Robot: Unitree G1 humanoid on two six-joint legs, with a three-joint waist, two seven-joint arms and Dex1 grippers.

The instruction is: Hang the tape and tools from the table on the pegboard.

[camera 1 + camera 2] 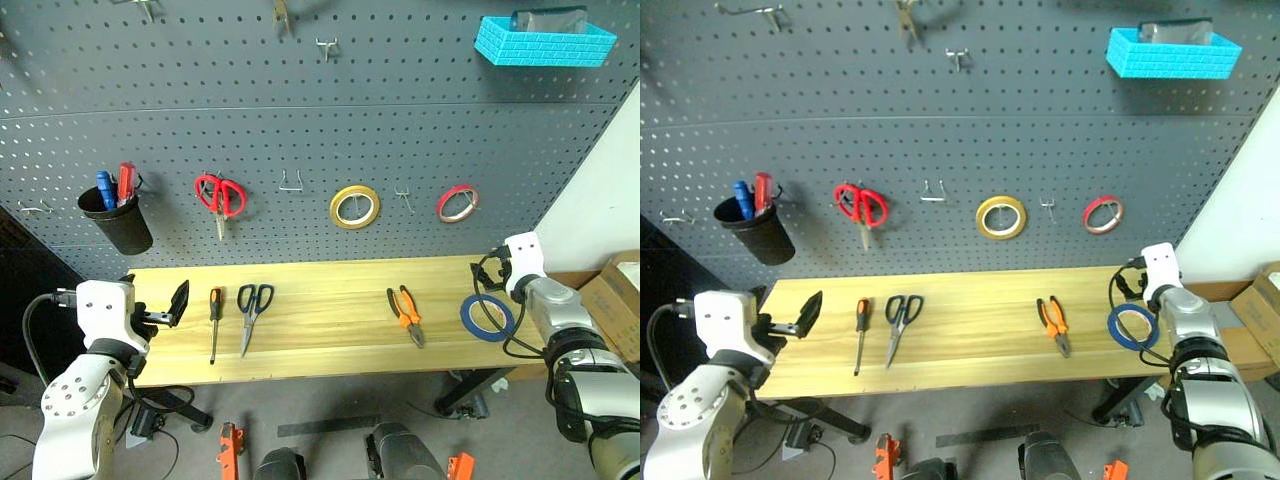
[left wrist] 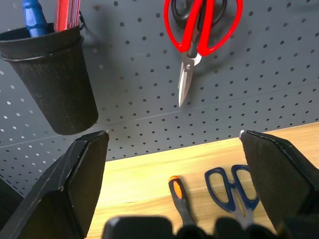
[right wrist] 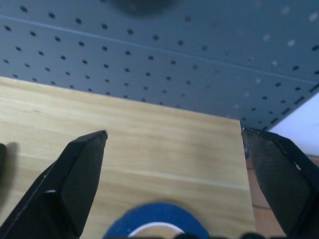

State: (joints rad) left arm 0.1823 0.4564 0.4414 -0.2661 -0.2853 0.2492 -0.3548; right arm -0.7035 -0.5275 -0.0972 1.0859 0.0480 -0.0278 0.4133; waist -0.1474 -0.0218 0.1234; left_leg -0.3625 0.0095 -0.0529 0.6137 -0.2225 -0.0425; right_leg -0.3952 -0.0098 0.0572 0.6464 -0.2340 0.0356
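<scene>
Yellowish plank wood forms the long worktop below the dark grey perforated pegboard. On it lie my slim orange-and-black-handled screwdriver, dark-blue-handled scissors, orange-and-black-handled pliers and, at the right end, the flat blue ring of tape. My left claw hangs released off the left end, facing the screwdriver and scissors; my right claw is spread wide just over the tape, gripping nothing.

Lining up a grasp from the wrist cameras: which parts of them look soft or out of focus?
Left wrist view: screwdriver and dark scissors near the lower edge are blurred; red scissors look crisp. Right wrist view: blue tape is soft.
</scene>
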